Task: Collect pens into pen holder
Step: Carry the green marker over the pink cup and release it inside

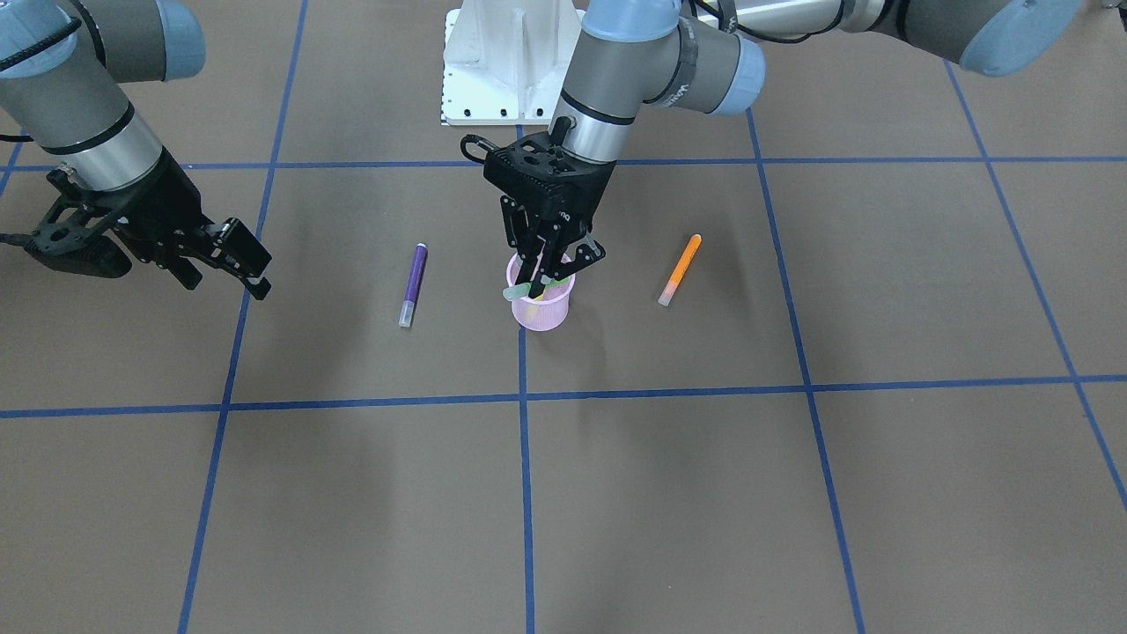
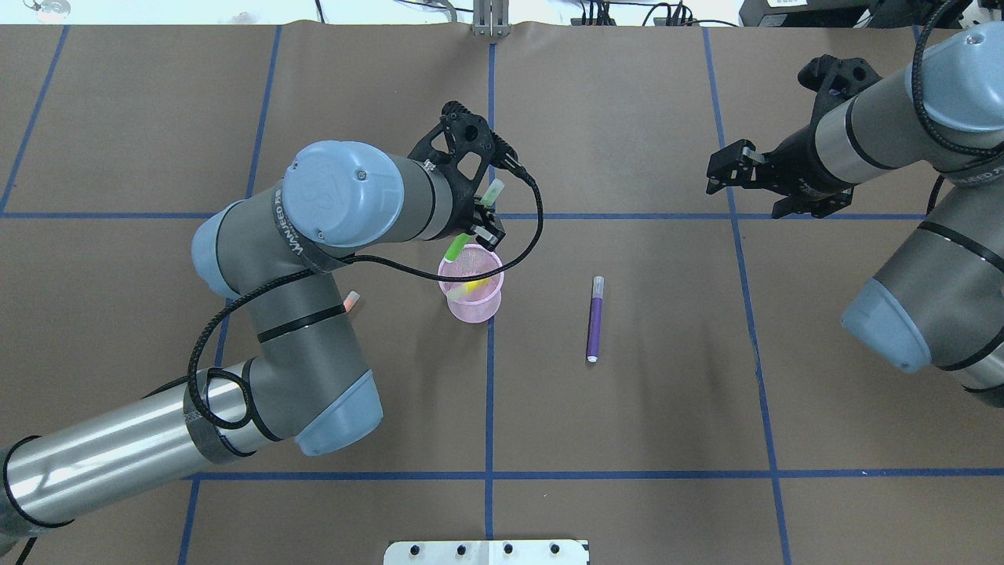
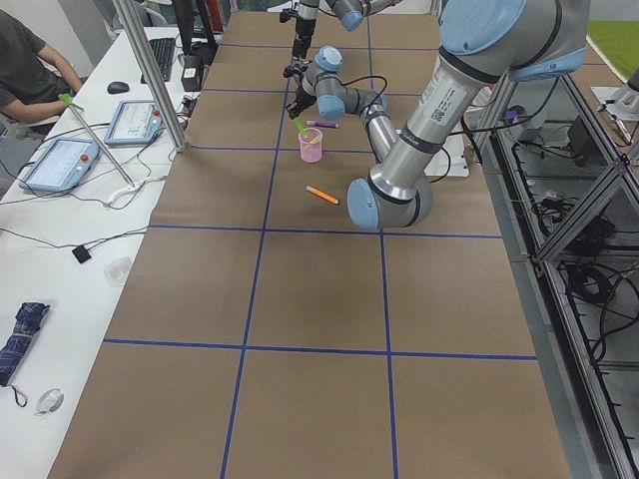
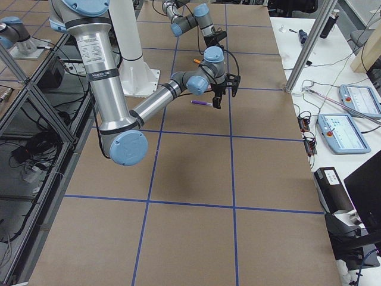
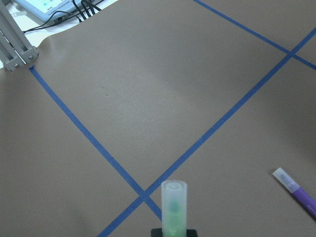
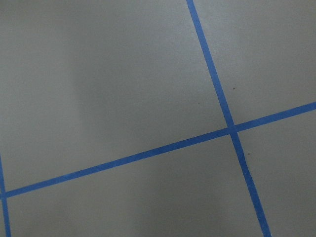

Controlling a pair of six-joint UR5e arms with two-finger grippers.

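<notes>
Table covering and bench items, placed relative to the brown matte table sheet [image 3: 319,299].

Blue tape lines [image 1: 526,493]: laid on the sheet as a grid of large squares. White side bench [image 3: 60,249]: along the sheet's operator-side edge. On the bench: two pale grey handheld touchscreen consoles [image 3: 60,165] [image 3: 135,122], side by side; a black keyboard [image 3: 163,58] and a dark mouse [image 3: 118,87], toward the far end; a folded dark blue umbrella [image 3: 25,334], toward the near end. Silver aluminium frame post [image 3: 150,70]: at the sheet's edge. Seated person in a dark shirt [image 3: 25,65]: beyond the bench.
</notes>
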